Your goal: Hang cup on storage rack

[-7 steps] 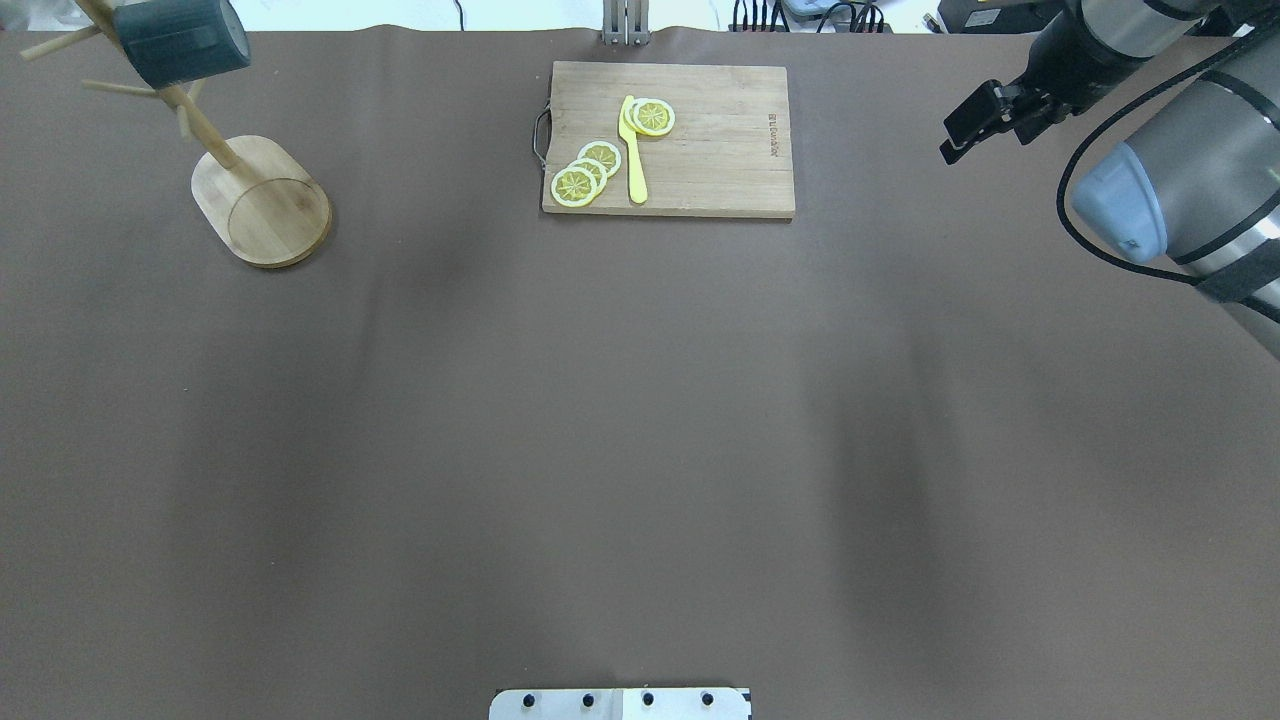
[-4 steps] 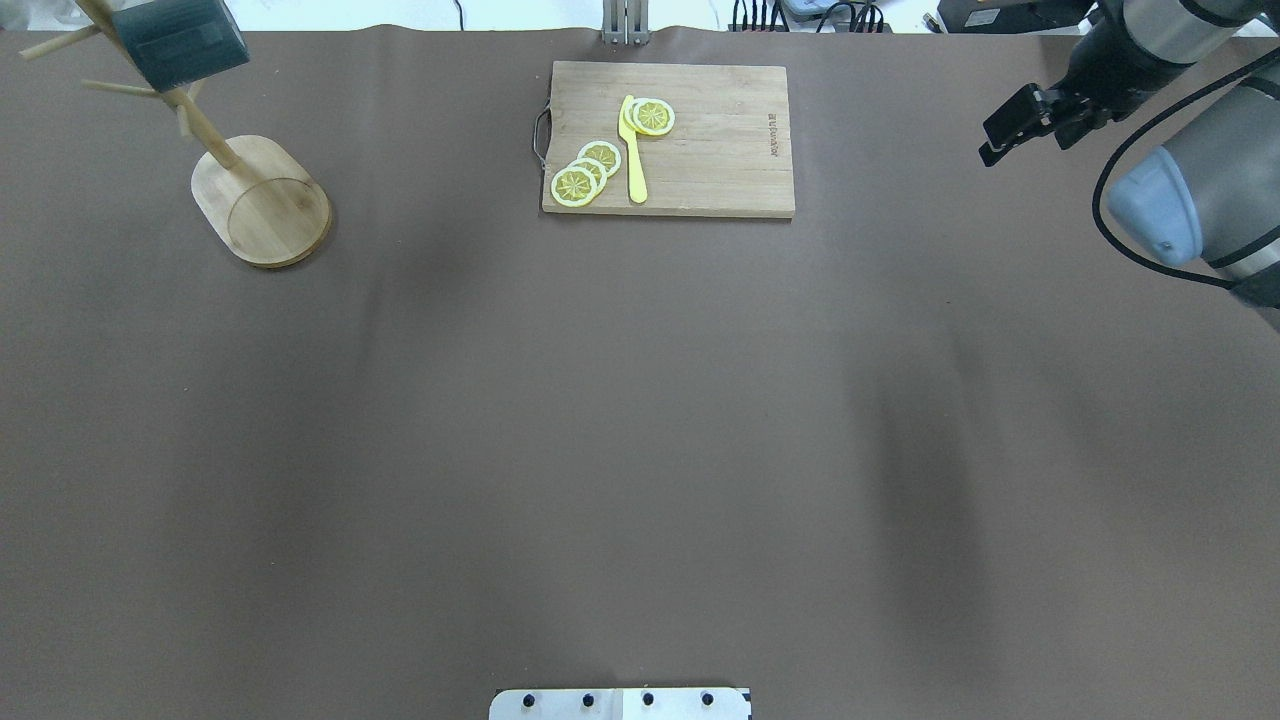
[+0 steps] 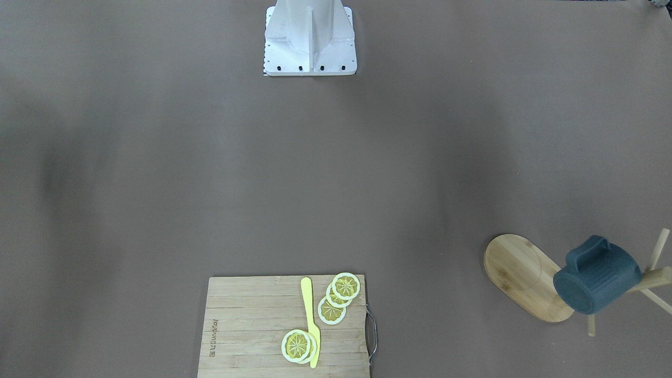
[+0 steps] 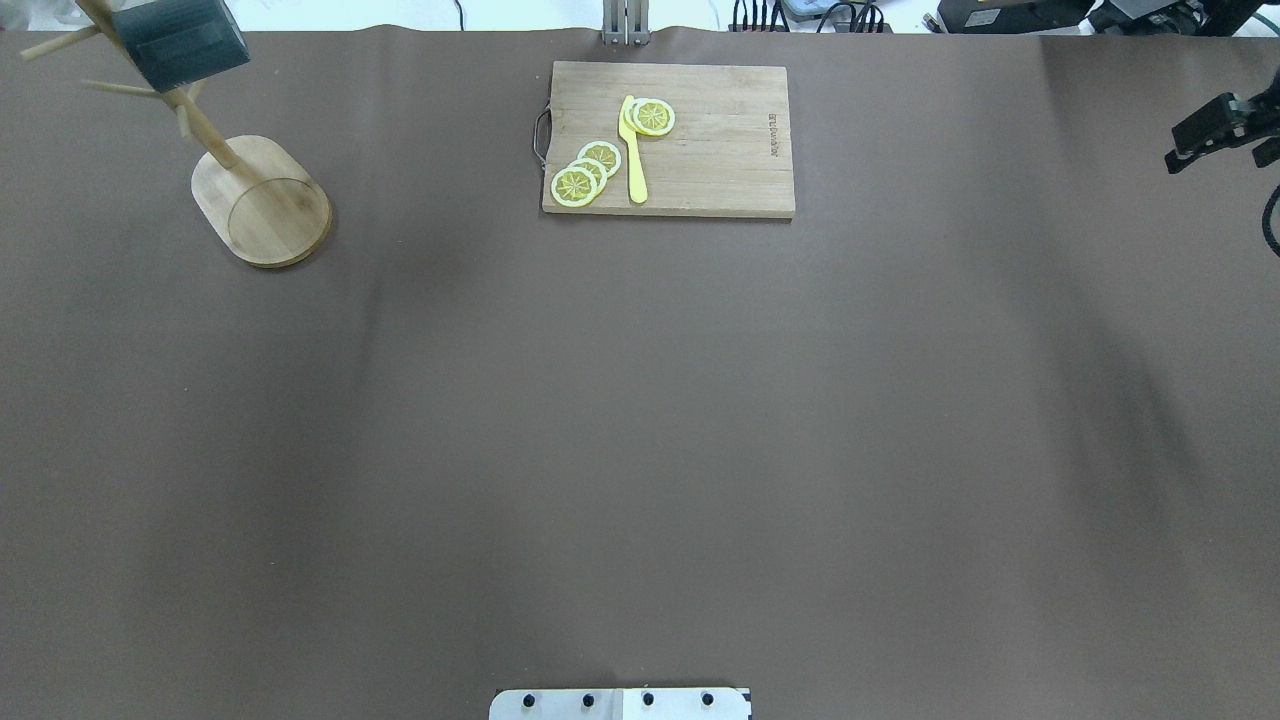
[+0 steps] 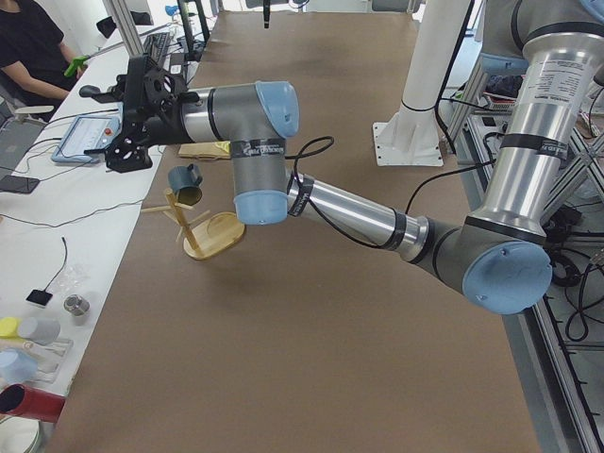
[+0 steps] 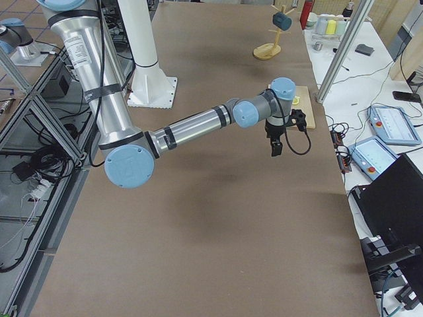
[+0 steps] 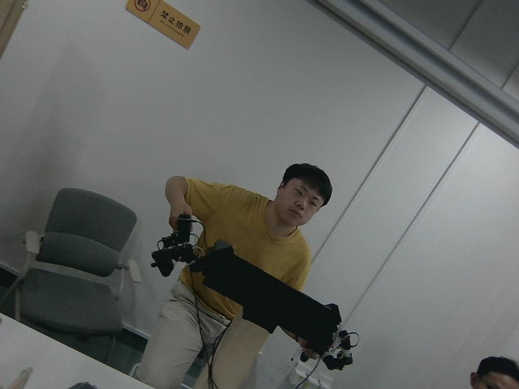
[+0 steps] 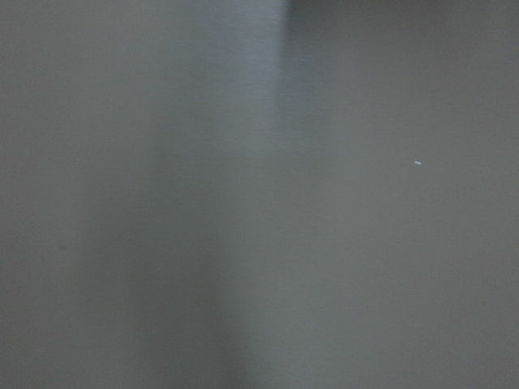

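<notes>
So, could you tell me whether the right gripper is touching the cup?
Apart. Overhead view: right gripper at the right edge, cup on the mug tree far left.

Teal ribbed cup [image 3: 597, 282] hung tilted on bamboo storage rack [image 3: 517, 270]

Teal ribbed cup [image 3: 596, 283], pale bamboo storage rack [image 3: 517, 270], brown table [image 3: 336, 184], yellow knife [image 3: 311, 325]

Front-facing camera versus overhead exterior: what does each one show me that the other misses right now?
Only the front-facing view shows the loop handle of the cup, and most of the white robot base. Only the overhead shows the right gripper, at the frame's right edge. Both show the cup up on the storage rack, off the table, and the cutting board with lemon slices and a yellow knife.
</notes>
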You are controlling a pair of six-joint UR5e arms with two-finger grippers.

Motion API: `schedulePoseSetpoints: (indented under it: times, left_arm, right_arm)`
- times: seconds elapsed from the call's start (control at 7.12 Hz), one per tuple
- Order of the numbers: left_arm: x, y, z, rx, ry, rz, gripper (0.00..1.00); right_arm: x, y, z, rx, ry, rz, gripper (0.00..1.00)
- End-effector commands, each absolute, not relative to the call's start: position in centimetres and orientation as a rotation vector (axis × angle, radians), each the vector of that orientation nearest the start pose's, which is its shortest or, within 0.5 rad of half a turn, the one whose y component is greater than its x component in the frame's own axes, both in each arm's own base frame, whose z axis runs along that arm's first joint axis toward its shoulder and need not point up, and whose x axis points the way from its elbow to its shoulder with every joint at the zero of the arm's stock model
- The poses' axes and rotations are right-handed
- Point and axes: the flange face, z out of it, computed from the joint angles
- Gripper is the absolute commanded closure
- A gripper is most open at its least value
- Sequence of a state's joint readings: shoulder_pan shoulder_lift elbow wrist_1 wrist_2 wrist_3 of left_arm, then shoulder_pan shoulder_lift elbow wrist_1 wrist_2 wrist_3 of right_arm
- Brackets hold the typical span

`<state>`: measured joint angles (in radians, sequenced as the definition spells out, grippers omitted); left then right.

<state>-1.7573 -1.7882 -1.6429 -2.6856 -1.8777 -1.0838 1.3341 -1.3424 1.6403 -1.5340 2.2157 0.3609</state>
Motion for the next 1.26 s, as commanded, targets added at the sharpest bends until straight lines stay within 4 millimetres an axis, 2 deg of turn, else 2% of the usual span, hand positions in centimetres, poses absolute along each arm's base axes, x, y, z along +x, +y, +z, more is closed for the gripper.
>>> schedulePoseSetpoints:
  times: [0.0, 0.14, 0.28, 0.42, 0.56, 0.7, 0.84, 0.98, 1.12]
  left_arm:
    - [-23.2, -52.8, 47.8, 0.994, 0.554, -0.666, 0.02]
    - [-24.3, -52.7, 51.4, 0.87, 0.44, -0.57, 0.02]
    - [-25.3, -53.2, 53.8, 0.759, 0.391, -0.532, 0.02]
    - [-25.5, -53.9, 56.7, 0.653, 0.343, -0.437, 0.02]
    - [-25.7, -54.5, 59.1, 0.563, 0.316, -0.353, 0.02]
    - [-24.9, -54.6, 60.2, 0.479, 0.362, -0.291, 0.02]
    - [-24.1, -55.4, 59.4, 0.409, 0.475, -0.278, 0.02]
    - [-21.5, -56.3, 59.1, 0.355, 0.512, -0.244, 0.02]
    - [-17.5, -57.2, 60.1, 0.313, 0.543, -0.184, 0.02]
  right_arm:
    - [-3.2, -55.8, 57.5, 0.066, -0.566, 0.074, 0.0]
    - [-1.5, -54.1, 59.6, 0.041, -0.565, 0.103, 0.0]
    - [0.9, -52.6, 61.1, 0.045, -0.567, 0.115, 0.0]
    - [3.9, -51.5, 61.6, 0.045, -0.599, 0.168, 0.0]
    - [4.8, -50.3, 62.9, 0.029, -0.616, 0.166, 0.0]
    - [5.4, -49.9, 63.4, 0.025, -0.617, 0.172, 0.0]
    - [6.0, -49.7, 63.5, 0.026, -0.618, 0.186, 0.0]
    - [6.5, -49.4, 63.8, 0.02, -0.631, 0.199, 0.0]
    - [7.7, -47.9, 64.5, 0.001, -0.693, 0.23, 0.0]
